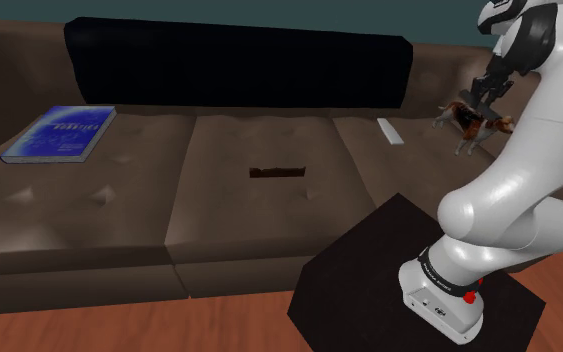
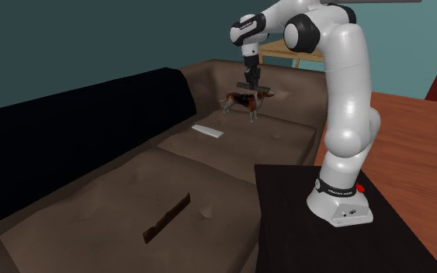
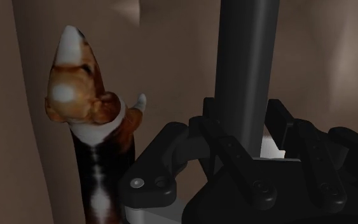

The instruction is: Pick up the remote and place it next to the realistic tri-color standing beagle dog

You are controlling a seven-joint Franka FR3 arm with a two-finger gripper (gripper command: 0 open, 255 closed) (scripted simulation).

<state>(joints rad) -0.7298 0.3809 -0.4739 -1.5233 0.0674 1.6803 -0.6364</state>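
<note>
My tool (image 2: 251, 84) is closed on the remote (image 3: 244, 63), a long dark bar that I grip across its narrow width. The beagle dog (image 3: 85, 108) stands on the sofa (image 1: 249, 220), and I hang just above the dog, a little to one side of its back. The long axis of the remote runs almost parallel to the dog's body, from nose to tail. I judge that the coming move goes straight down to the seat beside the dog. The gap to its flank looks small, so I must not drift toward it.
</note>
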